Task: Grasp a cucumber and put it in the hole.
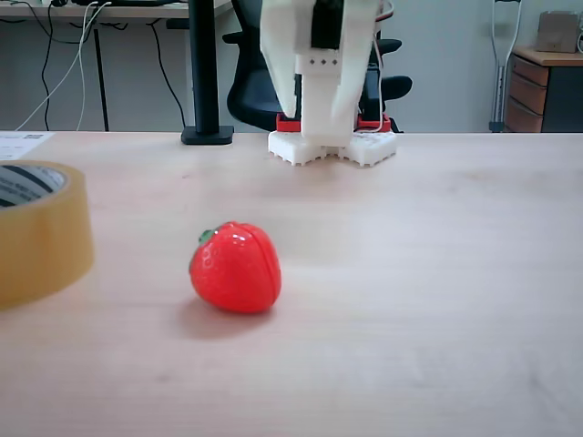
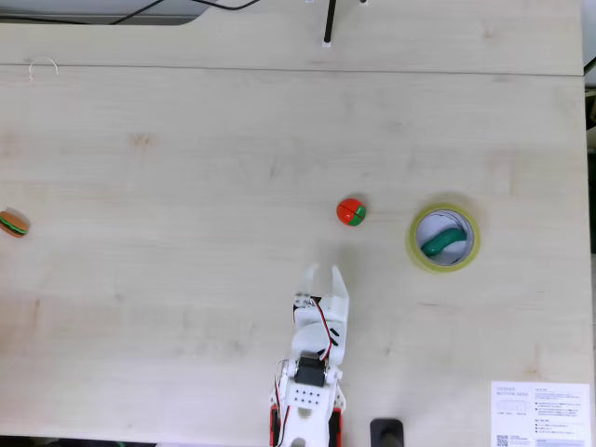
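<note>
An office: a swivel chair (image 1: pixel 273 82), desk (image 1: pixel 109 11) and wooden drawers (image 1: pixel 537 86) behind the table (image 1: pixel 437 273).

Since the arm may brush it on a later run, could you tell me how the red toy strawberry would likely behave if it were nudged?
The strawberry looks rounded and glossy, so a nudge would probably roll or wobble it rather than slide it. Its shiny shell suggests hard, light plastic, likely slippery between the fingers of the nearly closed gripper. It sits apart from the tape roll, so nothing would stop it.
</note>
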Tool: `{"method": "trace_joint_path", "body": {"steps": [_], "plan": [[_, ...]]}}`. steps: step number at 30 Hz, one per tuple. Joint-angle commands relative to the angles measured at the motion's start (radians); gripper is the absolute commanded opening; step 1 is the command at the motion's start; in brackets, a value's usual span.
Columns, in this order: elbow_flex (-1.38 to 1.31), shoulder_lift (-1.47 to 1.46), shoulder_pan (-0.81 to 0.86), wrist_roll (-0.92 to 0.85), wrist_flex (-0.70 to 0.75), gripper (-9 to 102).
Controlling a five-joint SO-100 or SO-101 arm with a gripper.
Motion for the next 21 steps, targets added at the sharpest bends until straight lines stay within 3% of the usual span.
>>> {"method": "trace_joint_path", "body": {"steps": [1, 10, 21], "plan": [[0.028, 0.005, -0.008, 0.006, 0.003, 8], [0.078, 0.005, -0.02, 0.006, 0.031, 1], [0.078, 0.005, -0.02, 0.006, 0.334, 0]]}}
